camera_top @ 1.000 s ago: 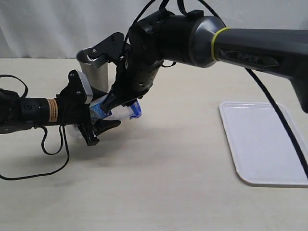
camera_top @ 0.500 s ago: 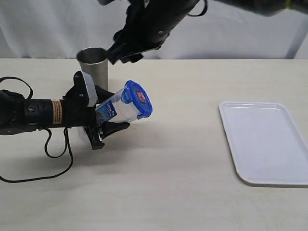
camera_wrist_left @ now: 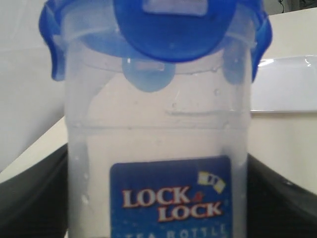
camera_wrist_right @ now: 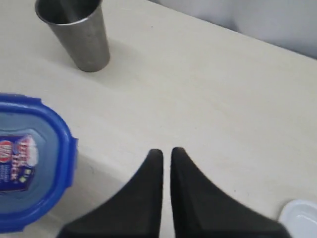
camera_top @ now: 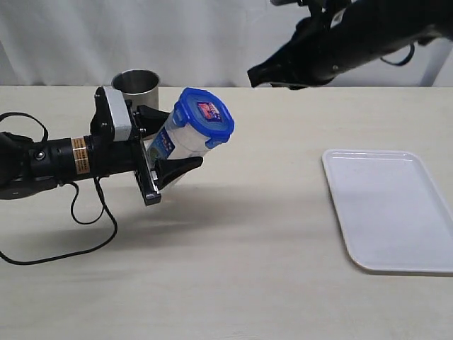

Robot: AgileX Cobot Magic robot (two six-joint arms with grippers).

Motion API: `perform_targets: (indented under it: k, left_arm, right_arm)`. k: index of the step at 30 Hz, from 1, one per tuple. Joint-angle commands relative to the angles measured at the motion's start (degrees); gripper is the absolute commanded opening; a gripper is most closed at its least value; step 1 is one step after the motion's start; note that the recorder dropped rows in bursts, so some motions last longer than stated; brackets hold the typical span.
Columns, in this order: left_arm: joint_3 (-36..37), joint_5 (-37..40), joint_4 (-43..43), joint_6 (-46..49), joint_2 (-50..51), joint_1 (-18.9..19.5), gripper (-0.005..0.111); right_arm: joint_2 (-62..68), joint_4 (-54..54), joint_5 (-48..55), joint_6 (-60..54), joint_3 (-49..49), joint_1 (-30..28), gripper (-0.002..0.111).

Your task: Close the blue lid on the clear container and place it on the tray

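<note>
My left gripper (camera_top: 166, 145) is shut on the clear container (camera_top: 178, 140), holding it tilted above the table with its top towards the right. The blue lid (camera_top: 206, 117) sits on the container's rim, red sticker showing. In the left wrist view the container (camera_wrist_left: 158, 148) fills the frame, its blue label facing the camera and the blue lid (camera_wrist_left: 168, 29) on top. My right gripper (camera_top: 256, 76) hangs high at the upper right, shut and empty, well clear of the lid. Its wrist view shows the jaws (camera_wrist_right: 167, 154) nearly touching, with the lid (camera_wrist_right: 27, 173) off to one side. The white tray (camera_top: 389, 209) lies empty at the right.
A tapered steel cup (camera_top: 136, 88) stands upright behind the left gripper, close to the container, and the right wrist view shows the steel cup (camera_wrist_right: 77, 32) too. A black cable (camera_top: 71, 234) loops on the table under the left arm.
My right gripper has let go of the lid, risen and swung away to the upper right, then shut. My left gripper has lifted the lidded container a little higher and more upright.
</note>
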Motion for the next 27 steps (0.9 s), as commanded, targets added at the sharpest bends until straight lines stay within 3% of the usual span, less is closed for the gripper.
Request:
perform_targets:
  k: [1,6,15,21,27]
  left_arm:
    - [0.08,-1.84,-1.71,0.1,-0.02,-0.03,0.0]
    - [0.08,-1.84,-1.81,0.1,-0.02,-0.03,0.0]
    - [0.08,-1.84,-1.81,0.1,-0.02,-0.03,0.0]
    - [0.08,-1.84,-1.81,-1.34,-0.02,-0.03,0.0]
    - [0.08,-1.84,-3.62,-8.45,-0.02,-0.03,0.0]
  right_arm:
    - [2.5,7.62,-6.46,-5.41,3.79,-0.37,0.004]
    - [6.89,21.51,-5.86,-17.58,3.79,-0.37,0.004]
    - [7.34,55.73,3.36,-50.13,3.56,-0.37,0.004]
    - [7.11,57.33,6.9,-52.32,2.9,-0.37,0.004]
    - [6.51,55.37,3.08,-52.32,2.9,-0.48,0.004]
